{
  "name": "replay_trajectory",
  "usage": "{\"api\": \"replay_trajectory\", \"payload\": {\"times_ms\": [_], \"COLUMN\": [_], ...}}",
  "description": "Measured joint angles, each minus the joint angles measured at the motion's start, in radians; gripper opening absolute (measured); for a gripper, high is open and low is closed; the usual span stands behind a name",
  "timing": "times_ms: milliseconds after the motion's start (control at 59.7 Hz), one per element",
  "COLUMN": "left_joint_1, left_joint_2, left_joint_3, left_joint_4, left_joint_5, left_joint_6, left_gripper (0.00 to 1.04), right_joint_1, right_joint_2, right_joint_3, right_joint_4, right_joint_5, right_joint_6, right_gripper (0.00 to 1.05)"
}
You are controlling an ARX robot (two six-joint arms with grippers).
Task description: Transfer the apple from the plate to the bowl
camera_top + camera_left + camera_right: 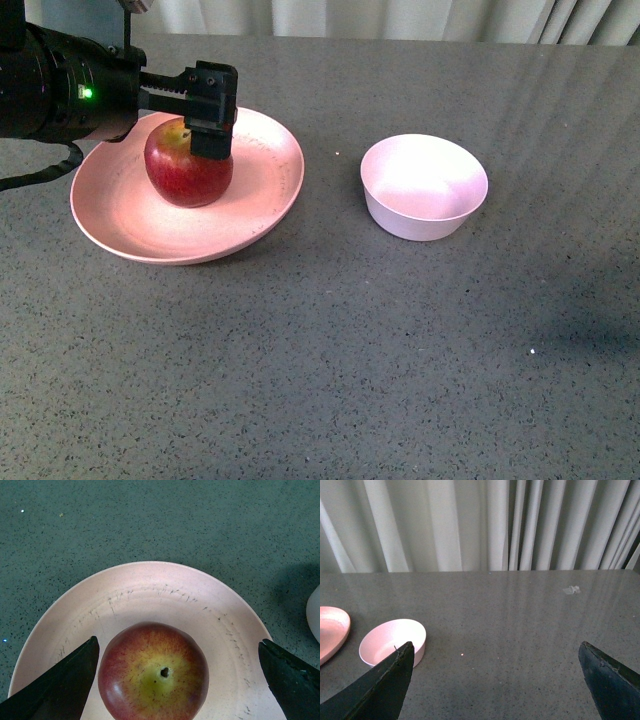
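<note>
Left pincer stood wide open and empty above the plate, the apple between its fingers, nearer one; right pincer, also open, was well apart.

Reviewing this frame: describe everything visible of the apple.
The apple is round, glossy and dark red, streaked into a yellow-orange patch around its stem dimple, which faces up. It looks whole. It sits on the pink plate, near its middle. The left gripper straddles it, open: one finger close beside it, the other well clear; contact cannot be told.
</note>
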Motion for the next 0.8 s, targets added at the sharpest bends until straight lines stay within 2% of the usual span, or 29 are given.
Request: {"api": "replay_trajectory", "payload": {"times_ms": [301,804], "left_joint_1": [0.026,0.018], "left_joint_2": [0.047,0.056], "left_joint_3": [0.0,0.0], "left_joint_4": [0.011,0.011], "left_joint_5": [-0.032,-0.021], "left_joint_6": [0.015,0.033], "left_gripper": [0.96,0.96], "right_joint_1": [0.0,0.0], "right_joint_2": [0.0,0.0], "right_joint_3": [0.0,0.0], "right_joint_4": [0.0,0.0], "right_joint_5": [0.0,0.0], "right_joint_6": [0.0,0.0], "right_gripper": [0.96,0.96]}}
